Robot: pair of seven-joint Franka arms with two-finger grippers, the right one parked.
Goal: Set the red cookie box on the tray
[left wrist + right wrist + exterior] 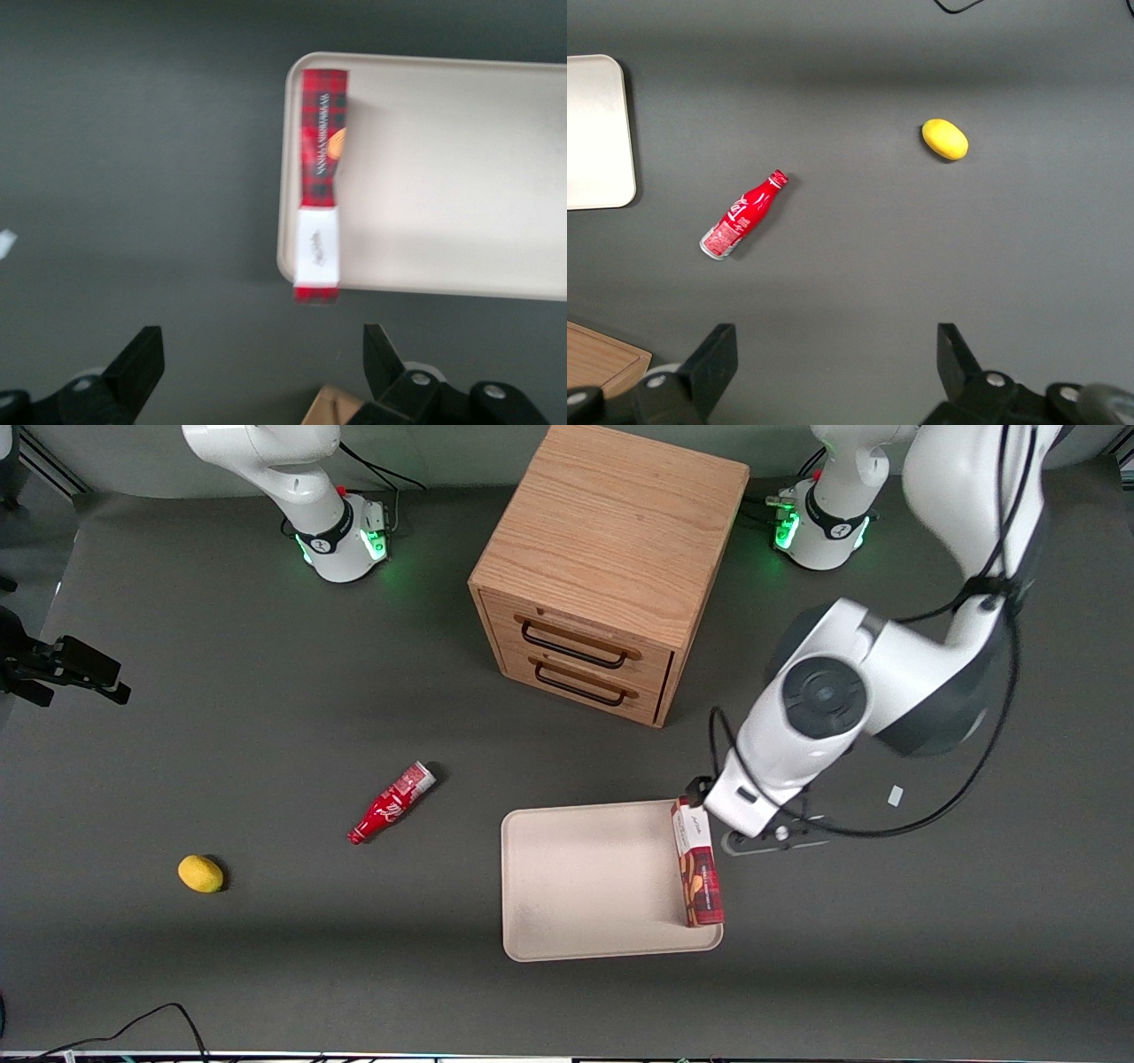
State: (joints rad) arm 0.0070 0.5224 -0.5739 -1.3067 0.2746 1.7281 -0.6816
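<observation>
A: We note the red cookie box (697,863) lying flat along the tray (585,886) edge that faces the working arm. One long side sits on the rim, and the white end panel sticks out a little past the tray corner nearest the wooden drawer cabinet (602,571).

B: Agreed. In the wrist view the box (321,181) rests on the tray (443,177) border, not on the middle. We judge it went down there because that edge is closest to the arm's reach.

A: Gripper (257,372) state?

B: Fingers spread wide, nothing between them. It hangs above the bare table just beside the tray, apart from the box.

A: So the box is released. We judge the placing done, though the overhang at the corner makes the seating marginal; a nudge could tip it off the rim.

B: Other items: soda bottle (392,802) and lemon (200,873) lie well apart from the tray, toward the parked arm's end of the table. Neither touches anything
</observation>
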